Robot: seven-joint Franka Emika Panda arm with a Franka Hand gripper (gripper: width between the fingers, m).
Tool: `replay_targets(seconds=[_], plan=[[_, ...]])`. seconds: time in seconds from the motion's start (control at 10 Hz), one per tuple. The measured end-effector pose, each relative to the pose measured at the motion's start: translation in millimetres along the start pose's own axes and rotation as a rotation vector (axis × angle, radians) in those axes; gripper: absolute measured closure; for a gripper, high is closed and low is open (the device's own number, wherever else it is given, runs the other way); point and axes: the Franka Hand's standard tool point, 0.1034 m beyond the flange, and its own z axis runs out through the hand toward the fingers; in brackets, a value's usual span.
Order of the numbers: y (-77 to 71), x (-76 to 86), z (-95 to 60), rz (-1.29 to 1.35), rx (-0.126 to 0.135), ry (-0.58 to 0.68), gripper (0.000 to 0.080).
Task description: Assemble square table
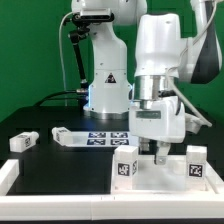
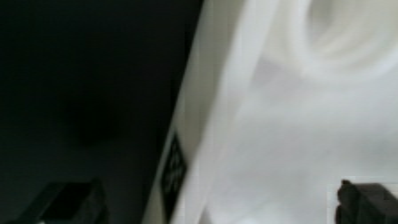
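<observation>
Two short white legs stand upright on the square table top in the lower right of the exterior view, one toward the exterior view's left and the other toward its right. I cannot tell whether they are screwed in. A third leg lies well apart at the frame's left edge on the black table, with the marker board near the centre.

The gripper hangs just over the top between the two standing legs, spread wide and holding nothing. In the wrist view both dark fingertips sit well apart, the left above the black table and the right above blurred white plastic, beside the top's tagged side edge.

The top looks like stiff, light moulded plastic. It is smooth, probably slippery, and too broad to span, so a pinch on its raised rim seems the best hold. The legs are small rigid blocks, and their flat opposite faces should suit the pads.
</observation>
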Motion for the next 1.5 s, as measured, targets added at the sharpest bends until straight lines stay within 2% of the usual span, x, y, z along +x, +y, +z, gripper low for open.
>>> replay_targets(seconds=[0.1,0.3,0.5,0.7,0.8,0.9,1.1,1.2,1.5], plan=[[1.0,8.8,0.9,-0.014,-0.009,-0.009,0.0151],[1.1,2.4,1.5,-0.029,-0.009,-0.012,0.0151],[1.8,4.4,1.2,-0.025,-0.010,-0.011,0.0150],[4.6,24.1,-0.7,0.129,-0.008,-0.025,0.0151],[5.0,28.9,0.9,0.180,-0.003,-0.031,0.0151],[8.7,37.2,4.8,0.217,0.018,-0.008,0.0151],[11.6,21.5,10.3,0.224,0.025,0.000,0.0151],[10.8,20.2,9.4,0.219,0.040,0.025,0.0151],[7.7,21.2,7.6,0.201,0.045,0.026,0.0151]])
